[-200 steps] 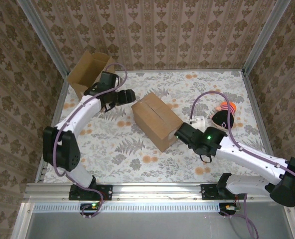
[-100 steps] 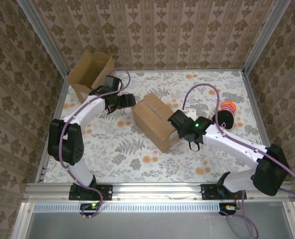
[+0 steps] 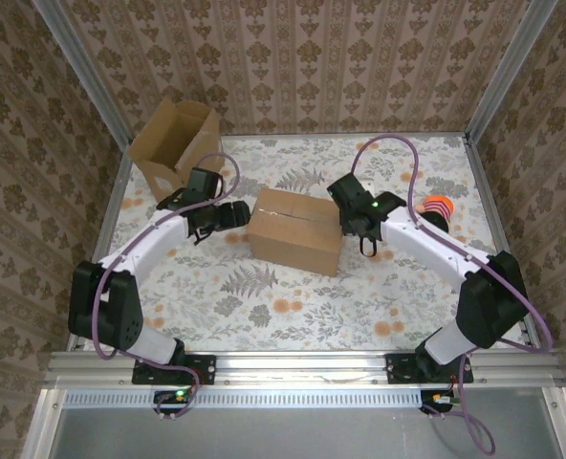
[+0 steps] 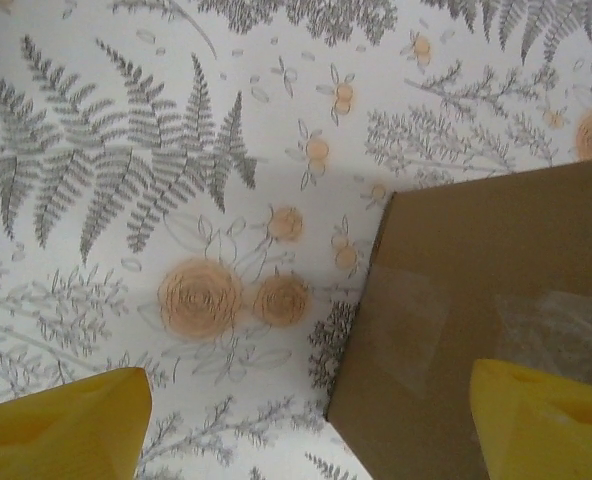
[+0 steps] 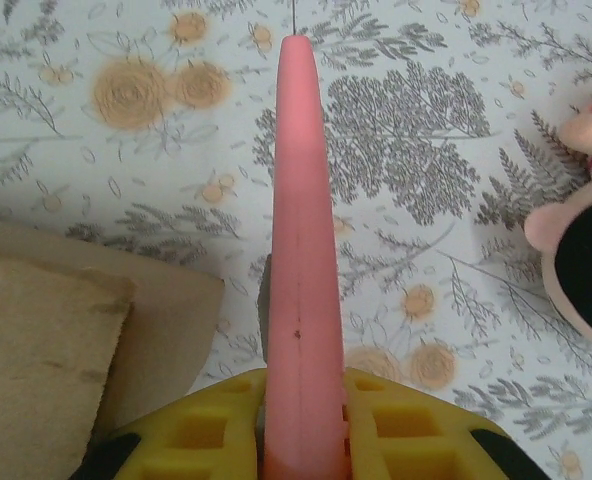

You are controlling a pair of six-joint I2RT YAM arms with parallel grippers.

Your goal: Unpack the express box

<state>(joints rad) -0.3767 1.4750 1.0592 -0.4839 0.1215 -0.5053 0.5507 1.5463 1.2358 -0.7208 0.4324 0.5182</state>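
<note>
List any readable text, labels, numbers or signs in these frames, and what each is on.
No readable text in any view.
The sealed cardboard box has plain brown faces and clear tape, with no label or print showing.
The open box, pink tool and plush toy carry no legible marks.
The tablecloth has a floral pattern and no writing.
</note>
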